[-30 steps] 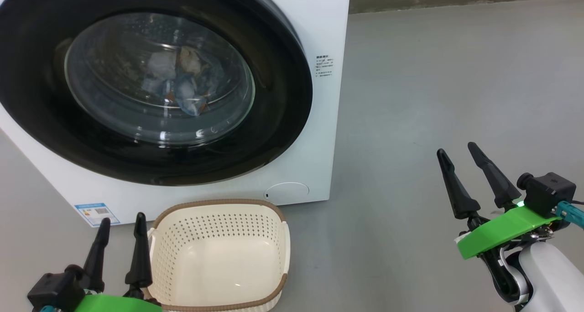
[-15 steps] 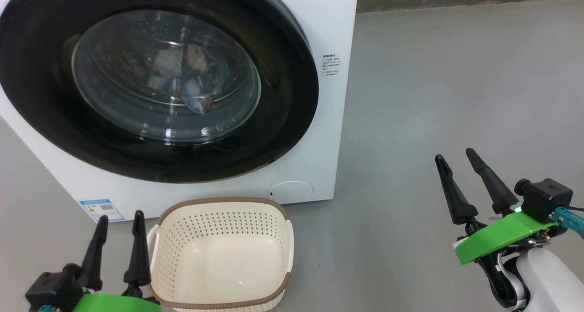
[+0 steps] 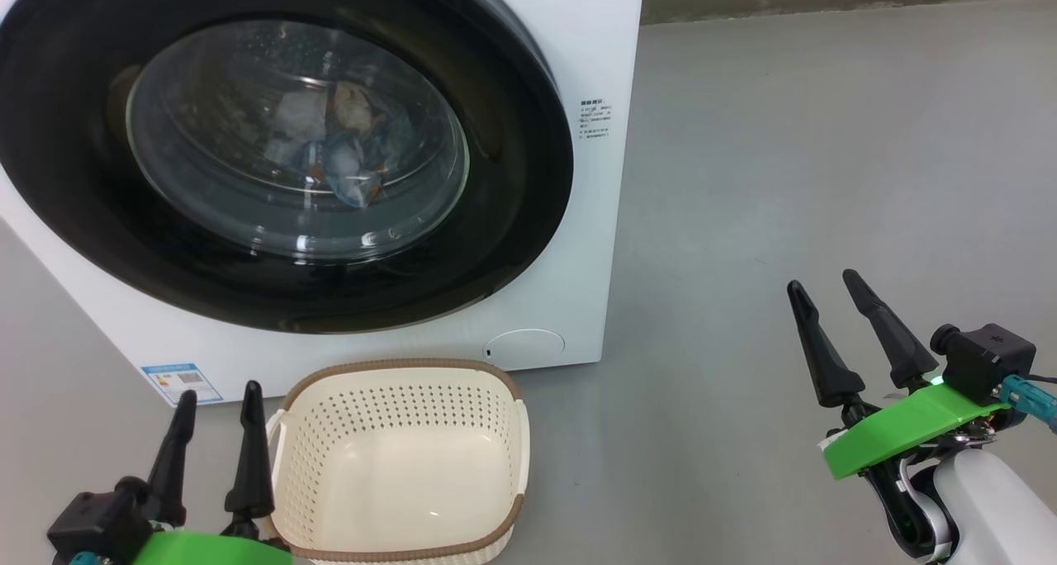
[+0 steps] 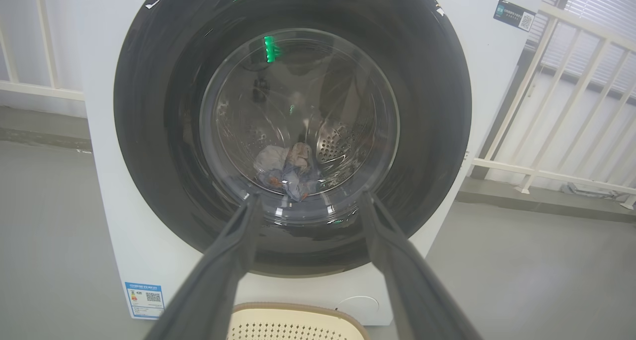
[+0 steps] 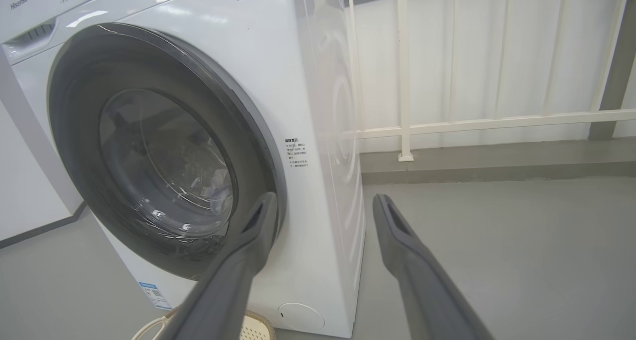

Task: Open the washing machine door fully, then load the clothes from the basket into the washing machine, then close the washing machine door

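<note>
The white washing machine (image 3: 578, 36) (image 4: 477, 56) (image 5: 278, 71) stands ahead with its round black door (image 3: 512, 218) (image 4: 149, 131) (image 5: 69, 106) lying flat against its front. Behind the door glass the light blue clothes (image 3: 338, 152) (image 4: 288, 168) (image 5: 218, 186) lie in the drum. In front of the machine the cream basket (image 3: 396, 466) (image 4: 293, 322) (image 5: 253, 325) sits on the floor with nothing in it. My left gripper (image 3: 219, 393) (image 4: 308, 198) stands open just left of the basket. Out to the right over bare floor, my right gripper (image 3: 822, 282) (image 5: 323, 198) is open too.
Grey floor (image 3: 826, 135) stretches to the right of the machine. A white railing (image 5: 407, 126) (image 4: 561, 106) runs behind and beside the washer. A small blue label (image 3: 182, 381) sits low on the machine's front.
The whole head view has shifted slightly, so the camera has moved. Both grippers stay open and hold about the same places.
</note>
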Motion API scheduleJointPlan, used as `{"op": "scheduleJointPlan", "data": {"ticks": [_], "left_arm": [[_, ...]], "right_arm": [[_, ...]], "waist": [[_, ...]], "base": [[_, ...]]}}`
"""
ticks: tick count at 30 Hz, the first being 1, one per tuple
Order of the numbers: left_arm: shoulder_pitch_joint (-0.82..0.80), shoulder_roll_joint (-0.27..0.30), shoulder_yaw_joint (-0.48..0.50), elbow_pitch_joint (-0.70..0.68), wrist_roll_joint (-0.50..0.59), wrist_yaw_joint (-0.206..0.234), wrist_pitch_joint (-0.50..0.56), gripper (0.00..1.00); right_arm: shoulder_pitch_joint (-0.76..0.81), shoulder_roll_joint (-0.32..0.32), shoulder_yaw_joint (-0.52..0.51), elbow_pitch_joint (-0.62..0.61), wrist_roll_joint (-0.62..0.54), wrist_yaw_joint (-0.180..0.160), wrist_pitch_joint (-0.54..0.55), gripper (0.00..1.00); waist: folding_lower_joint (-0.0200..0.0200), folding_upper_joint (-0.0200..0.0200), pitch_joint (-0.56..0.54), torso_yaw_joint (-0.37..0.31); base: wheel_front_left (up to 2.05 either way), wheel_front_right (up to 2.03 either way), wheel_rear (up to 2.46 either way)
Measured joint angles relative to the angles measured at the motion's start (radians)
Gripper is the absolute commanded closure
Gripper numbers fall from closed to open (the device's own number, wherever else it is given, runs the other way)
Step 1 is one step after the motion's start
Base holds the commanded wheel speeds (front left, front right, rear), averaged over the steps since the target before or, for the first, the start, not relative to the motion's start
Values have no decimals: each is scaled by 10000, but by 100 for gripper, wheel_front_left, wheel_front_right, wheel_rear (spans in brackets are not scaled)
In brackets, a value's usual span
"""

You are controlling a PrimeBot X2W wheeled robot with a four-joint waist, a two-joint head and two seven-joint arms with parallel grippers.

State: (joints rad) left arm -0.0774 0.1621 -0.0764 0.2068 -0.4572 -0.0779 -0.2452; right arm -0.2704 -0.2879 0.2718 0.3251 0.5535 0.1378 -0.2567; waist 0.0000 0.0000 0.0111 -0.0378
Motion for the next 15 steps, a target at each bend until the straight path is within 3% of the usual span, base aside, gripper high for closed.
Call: {"op": "scheduleJointPlan", "data": {"ticks": [14,15], "left_arm": [[-1,63,-61,2,-17,159,0,0],[9,31,-79,98,-10,159,0,100]], "right_arm": [[1,33,-38,17,0,0,0,0],[26,63,-23,104,12,6,0,100]], "waist": [[0,0,74,-6],[0,0,74,-6]], "base": [[0,0,0],[0,0,0]]}}
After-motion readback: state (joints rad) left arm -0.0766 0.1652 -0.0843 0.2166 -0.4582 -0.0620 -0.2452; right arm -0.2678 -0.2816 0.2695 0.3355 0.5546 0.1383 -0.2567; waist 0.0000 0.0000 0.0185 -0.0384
